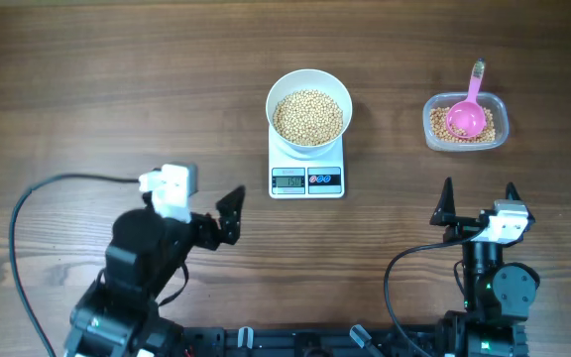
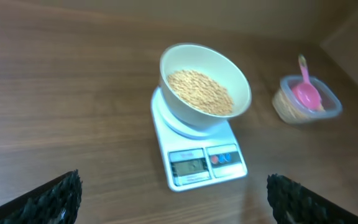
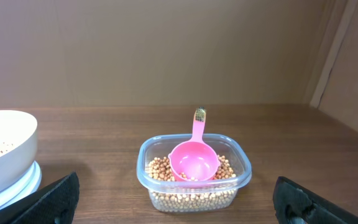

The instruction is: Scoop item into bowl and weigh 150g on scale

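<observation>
The white bowl (image 1: 308, 149) stands on the white scale (image 1: 306, 180) at the table's middle back, holding a heap of beige beans (image 1: 308, 116). From the left wrist view the bowl (image 2: 191, 118), its beans (image 2: 201, 92) and the scale's display (image 2: 190, 167) show ahead. More beans (image 1: 444, 127) lie in a clear tub (image 1: 502, 111) at the back right, with a pink scoop (image 1: 469, 119) resting in them. My left gripper (image 1: 232, 216) is open and empty, left of and nearer than the scale. Open and empty too, my right gripper (image 1: 478, 198) faces the tub (image 3: 244, 163) and scoop (image 3: 194, 160).
The wooden table (image 1: 117, 89) runs across the whole view. Black cables (image 1: 38, 188) loop beside the left arm base and another (image 1: 404, 263) by the right arm base. A wall (image 3: 166, 50) rises behind the table's far edge.
</observation>
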Robot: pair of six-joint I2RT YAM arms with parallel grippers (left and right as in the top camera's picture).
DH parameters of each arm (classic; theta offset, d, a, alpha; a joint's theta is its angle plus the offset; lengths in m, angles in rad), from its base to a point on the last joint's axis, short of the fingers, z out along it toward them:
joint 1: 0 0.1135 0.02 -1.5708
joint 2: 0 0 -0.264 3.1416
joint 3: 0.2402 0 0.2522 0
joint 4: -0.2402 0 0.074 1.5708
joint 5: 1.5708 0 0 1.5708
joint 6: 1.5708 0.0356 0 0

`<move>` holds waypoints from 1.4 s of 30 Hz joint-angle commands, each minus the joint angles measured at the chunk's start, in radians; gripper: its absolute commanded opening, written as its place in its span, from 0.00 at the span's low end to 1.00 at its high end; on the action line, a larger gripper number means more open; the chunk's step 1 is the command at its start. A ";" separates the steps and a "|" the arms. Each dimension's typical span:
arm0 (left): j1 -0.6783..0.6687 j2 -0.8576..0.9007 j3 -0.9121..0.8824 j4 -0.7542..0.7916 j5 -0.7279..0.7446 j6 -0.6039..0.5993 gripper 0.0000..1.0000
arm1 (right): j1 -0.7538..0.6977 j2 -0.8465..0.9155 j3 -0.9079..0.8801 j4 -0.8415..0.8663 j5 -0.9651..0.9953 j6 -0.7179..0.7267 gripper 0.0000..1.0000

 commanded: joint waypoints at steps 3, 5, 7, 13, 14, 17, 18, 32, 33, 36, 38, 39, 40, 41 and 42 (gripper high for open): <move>0.097 -0.191 -0.182 0.155 0.003 0.022 1.00 | 0.006 -0.013 -0.003 0.002 -0.002 -0.018 1.00; 0.121 -0.247 -0.229 0.192 0.011 0.024 1.00 | 0.006 -0.013 -0.003 0.002 -0.002 -0.018 1.00; 0.144 -0.304 -0.275 0.224 0.017 0.024 1.00 | 0.006 -0.013 -0.003 0.002 -0.002 -0.018 1.00; 0.204 -0.437 -0.394 0.303 0.018 0.026 1.00 | 0.006 -0.013 -0.003 0.002 -0.002 -0.018 1.00; 0.214 -0.452 -0.410 0.317 0.026 0.043 1.00 | 0.006 -0.013 -0.003 0.002 -0.002 -0.018 1.00; 0.247 -0.496 -0.454 0.370 0.100 0.169 1.00 | 0.006 -0.013 -0.003 0.002 -0.002 -0.018 1.00; 0.255 -0.504 -0.463 0.381 0.114 0.184 1.00 | 0.006 -0.013 -0.003 0.002 -0.002 -0.018 1.00; 0.362 -0.544 -0.518 0.434 0.105 0.184 1.00 | 0.006 -0.013 -0.003 0.002 -0.002 -0.018 1.00; 0.362 -0.544 -0.526 0.447 0.098 0.184 1.00 | 0.006 -0.013 -0.003 0.002 -0.002 -0.018 1.00; 0.369 -0.544 -0.568 0.518 0.091 0.184 1.00 | 0.006 -0.013 -0.003 0.002 -0.002 -0.018 1.00; 0.378 -0.544 -0.568 0.522 0.091 0.180 1.00 | 0.006 -0.013 -0.003 0.002 -0.002 -0.018 1.00; 0.385 -0.544 -0.568 0.523 0.091 0.180 1.00 | 0.006 -0.013 -0.003 0.002 -0.002 -0.018 1.00; 0.388 -0.544 -0.568 0.522 0.091 0.180 1.00 | 0.006 -0.013 -0.003 0.002 -0.002 -0.018 1.00; 0.392 -0.544 -0.568 0.518 0.091 0.180 1.00 | 0.006 -0.013 -0.003 0.002 -0.002 -0.018 1.00; 0.395 -0.544 -0.568 0.512 0.091 0.180 1.00 | 0.006 -0.013 -0.003 0.002 -0.002 -0.018 1.00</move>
